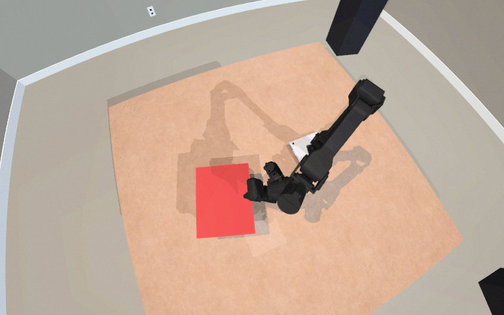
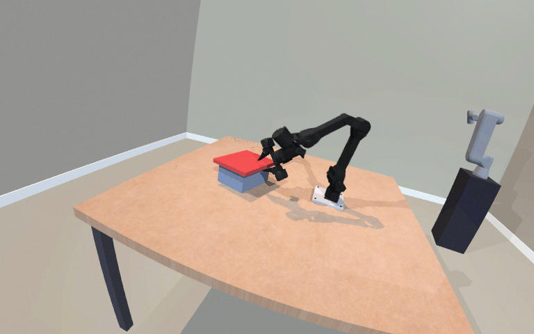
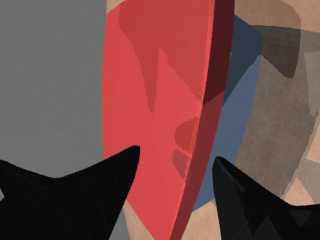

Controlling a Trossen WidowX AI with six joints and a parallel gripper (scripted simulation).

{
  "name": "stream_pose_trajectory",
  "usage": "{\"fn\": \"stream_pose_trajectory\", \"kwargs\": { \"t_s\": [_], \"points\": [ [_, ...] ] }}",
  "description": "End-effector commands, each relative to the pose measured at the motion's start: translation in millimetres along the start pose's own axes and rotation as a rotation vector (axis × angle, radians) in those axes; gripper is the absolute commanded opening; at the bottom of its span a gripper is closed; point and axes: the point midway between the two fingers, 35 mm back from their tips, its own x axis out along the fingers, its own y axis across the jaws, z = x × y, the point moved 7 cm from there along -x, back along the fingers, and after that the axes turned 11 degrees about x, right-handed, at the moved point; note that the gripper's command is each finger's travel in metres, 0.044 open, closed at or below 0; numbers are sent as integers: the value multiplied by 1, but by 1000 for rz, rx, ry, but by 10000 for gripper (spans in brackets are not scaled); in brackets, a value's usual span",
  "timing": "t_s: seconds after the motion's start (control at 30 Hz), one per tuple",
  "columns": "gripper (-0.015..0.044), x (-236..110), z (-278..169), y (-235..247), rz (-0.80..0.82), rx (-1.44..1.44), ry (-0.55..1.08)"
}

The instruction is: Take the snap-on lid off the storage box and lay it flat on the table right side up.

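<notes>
The flat red lid (image 1: pixel 223 207) (image 2: pixel 240 160) (image 3: pixel 155 75) sits level on top of the blue storage box (image 2: pixel 229 179) (image 3: pixel 237 115), its rim standing out past the walls. The box stands on the table (image 1: pixel 325 253) (image 2: pixel 261 248); the top view shows only the lid over it. My gripper (image 1: pixel 245 196) (image 2: pixel 261 165) (image 3: pixel 177 158) is open at the lid's edge nearest the arm's base. One finger is above the lid's top and the other is lower, beside the box under the rim. In the wrist view the lid's edge runs between the fingertips. Whether either finger touches it, I cannot tell.
The arm's white base plate (image 1: pixel 302 147) (image 2: pixel 327 203) is fixed to the table, to the right of the box in the exterior view. A grey arm (image 2: pixel 480 136) stands on a dark pedestal (image 2: pixel 464 211) beyond the table's right edge.
</notes>
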Motion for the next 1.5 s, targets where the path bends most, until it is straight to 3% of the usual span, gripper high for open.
{"fn": "stream_pose_trajectory", "kwargs": {
  "t_s": [0.0,0.23,0.77,0.93,1.47],
  "points": [
    [235,7,1,-2,-7,-8,-2],
    [235,15,3,-3,-6,-8,-1],
    [128,15,3,-3,-6,-8,-1],
    [0,15,3,-3,-6,-8,-1],
    [0,13,3,-1,-8,-6,-3]
  ]
}}
